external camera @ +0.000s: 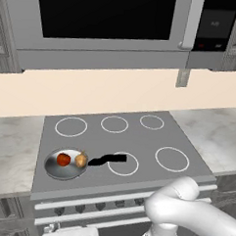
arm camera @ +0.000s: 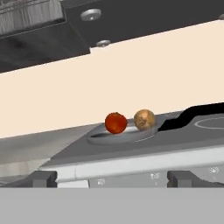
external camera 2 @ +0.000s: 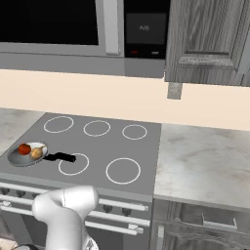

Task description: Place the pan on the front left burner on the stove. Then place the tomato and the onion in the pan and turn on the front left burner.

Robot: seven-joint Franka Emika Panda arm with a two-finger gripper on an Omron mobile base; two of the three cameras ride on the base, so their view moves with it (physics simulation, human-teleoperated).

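The steel pan [external camera: 65, 164] [external camera 2: 27, 155] [arm camera: 120, 135] sits at the front left of the grey stove [external camera: 143, 138] [external camera 2: 110, 144], covering the front left burner. Its black handle [external camera: 108, 160] [external camera 2: 61, 157] points right. The red tomato [external camera: 63, 159] [external camera 2: 24, 149] [arm camera: 116, 122] and the tan onion [external camera: 81, 160] [external camera 2: 36, 153] [arm camera: 144, 119] lie side by side in the pan, the tomato on the left. My gripper [arm camera: 111, 178] is low in front of the stove's front edge, below the pan, open with nothing between its fingers [arm camera: 41, 177].
A row of dark knobs [external camera: 100, 206] [external camera 2: 105, 211] runs along the stove's front panel above pale bar handles [external camera: 109, 220]. Marble counters [external camera: 13, 149] [external camera 2: 205, 161] flank the stove. A microwave [external camera: 105, 26] hangs above. My white arm [external camera: 188, 212] [external camera 2: 66, 210] bends down before the stove.
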